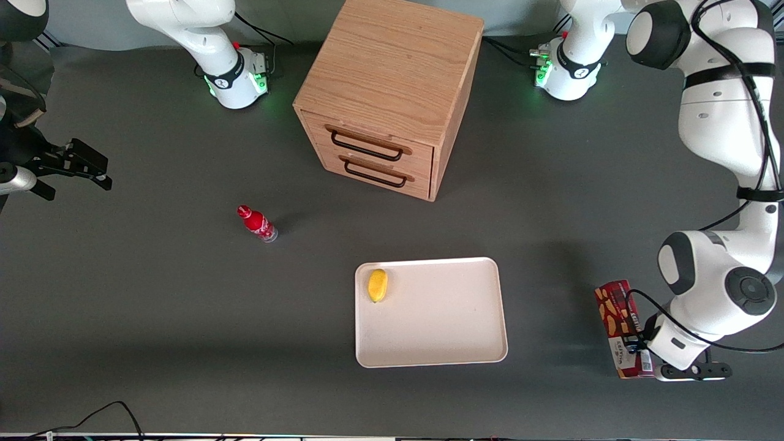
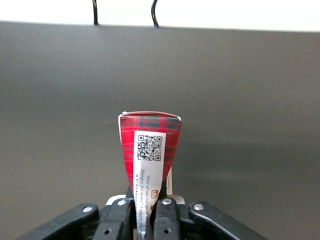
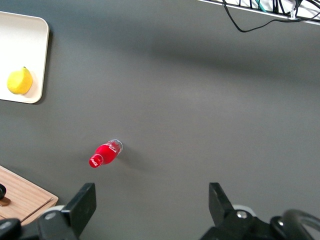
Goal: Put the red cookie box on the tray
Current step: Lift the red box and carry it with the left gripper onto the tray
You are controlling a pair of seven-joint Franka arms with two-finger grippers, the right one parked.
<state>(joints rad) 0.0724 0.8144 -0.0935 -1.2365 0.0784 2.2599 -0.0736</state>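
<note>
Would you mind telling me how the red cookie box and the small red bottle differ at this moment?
The red cookie box is a long, flat-sided tartan carton; the red bottle is small and rounded with a cap. The box lies at the working arm's end of the table, with the gripper shut on it; the bottle stands alone, nearer the parked arm's end. Both are red, and neither is on the tray, which holds only a yellow fruit.

Place: a robot lab, not a home
Arms: two white robot arms [image 1: 716, 122] bolted by their bases [image 1: 236, 76] to one wide dark desk [image 1: 153, 306], green status lights lit at each base
Cabling: black cables [image 1: 735, 343] run along the arms and off the desk edge
Props: a lone wooden drawer unit [image 1: 386, 98], a tray [image 1: 453, 343] and a small red bottle [image 1: 257, 223] laid out like test items
</note>
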